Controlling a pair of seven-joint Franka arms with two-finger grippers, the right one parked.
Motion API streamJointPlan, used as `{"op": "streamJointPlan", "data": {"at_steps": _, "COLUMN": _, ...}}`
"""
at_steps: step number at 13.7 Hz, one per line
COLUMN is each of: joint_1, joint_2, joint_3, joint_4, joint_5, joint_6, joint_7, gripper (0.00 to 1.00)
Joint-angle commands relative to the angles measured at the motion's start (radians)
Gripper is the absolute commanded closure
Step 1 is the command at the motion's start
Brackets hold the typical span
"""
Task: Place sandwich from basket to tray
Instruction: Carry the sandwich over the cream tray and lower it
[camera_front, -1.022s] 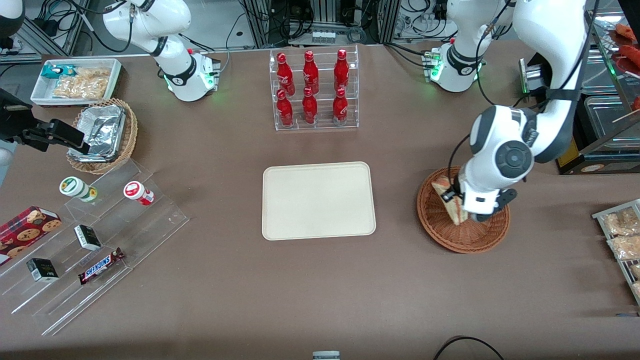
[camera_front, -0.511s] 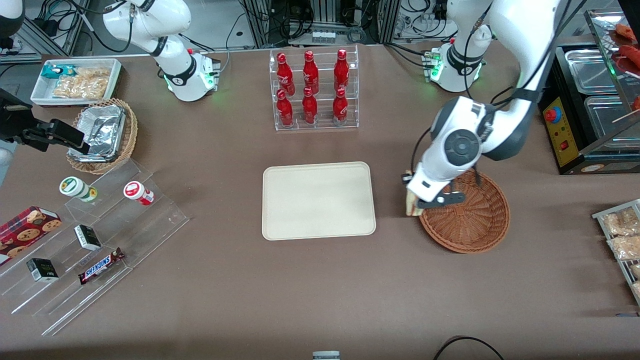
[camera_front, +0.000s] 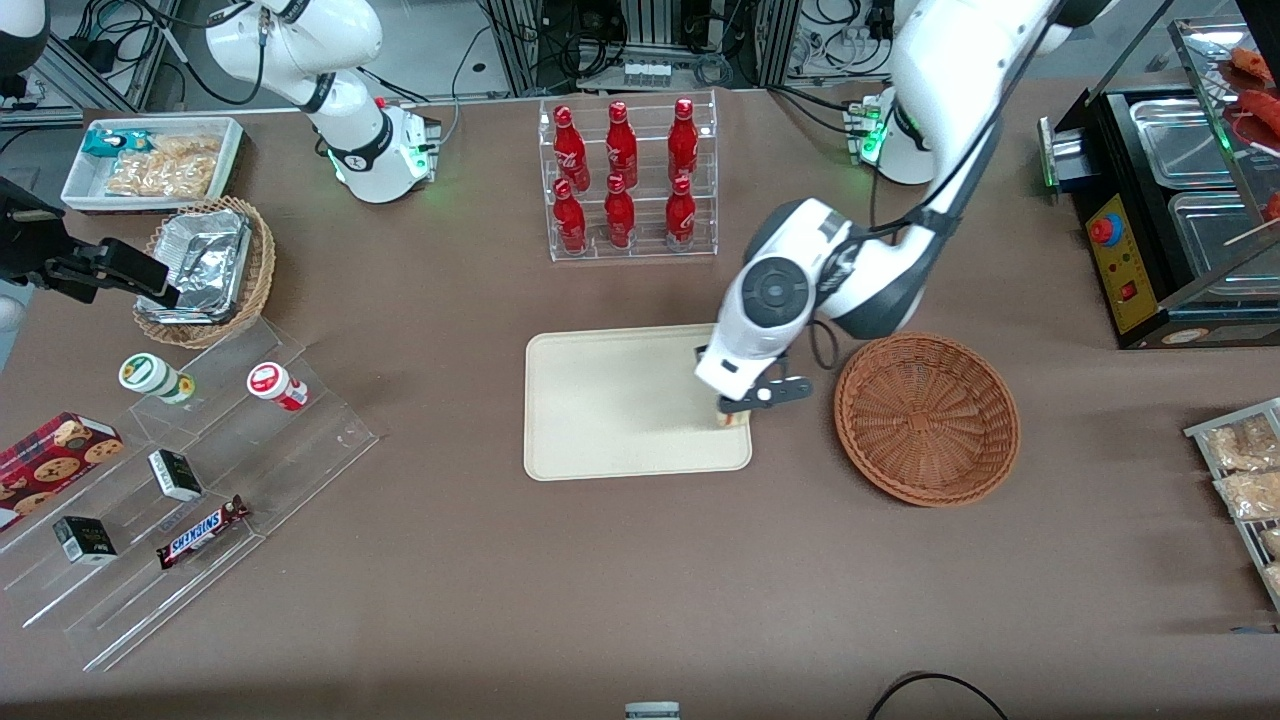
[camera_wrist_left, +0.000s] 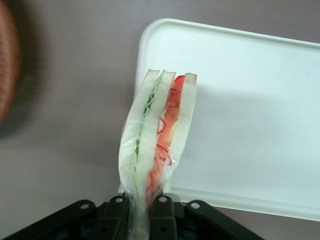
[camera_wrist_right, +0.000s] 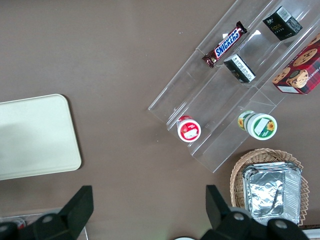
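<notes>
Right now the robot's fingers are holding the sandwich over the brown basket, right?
Not quite. The gripper is shut on the sandwich, but over the edge of the tray, not the basket, which sits empty beside it. The front view shows this.

place: robotics lab staged as a snack shop | robots: two white arm bases (camera_front: 385, 150) bolted to a brown table (camera_front: 640, 580) | backdrop: cables and aluminium framing (camera_front: 650, 35) | shop props: acrylic rack of red bottles (camera_front: 628, 180), stepped snack display (camera_front: 190, 480), food warmer (camera_front: 1180, 210)
</notes>
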Motion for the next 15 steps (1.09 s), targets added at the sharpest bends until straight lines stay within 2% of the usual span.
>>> {"op": "streamJointPlan", "data": {"at_steps": 1, "joint_1": -0.067, "joint_2": 0.100, "joint_3": 0.009, "joint_4": 0.145, "joint_5": 0.023, "joint_6": -0.041, "joint_7": -0.103, "gripper": 0.86}}
{"op": "streamJointPlan", "data": {"at_steps": 5, "joint_1": -0.138, "joint_2": 0.182, "joint_3": 0.009, "joint_4": 0.240, "joint_5": 0.115, "joint_6": -0.035, "joint_7": -0.235, "gripper": 0.86}}
{"op": "streamJointPlan", "data": {"at_steps": 9, "joint_1": -0.181, "joint_2": 0.260, "joint_3": 0.011, "joint_4": 0.328, "joint_5": 0.120, "joint_6": -0.030, "joint_7": -0.258, "gripper": 0.86}}
{"op": "streamJointPlan", "data": {"at_steps": 15, "joint_1": -0.210, "joint_2": 0.314, "joint_3": 0.011, "joint_4": 0.340, "joint_5": 0.120, "joint_6": 0.057, "joint_7": -0.272, "gripper": 0.86}}
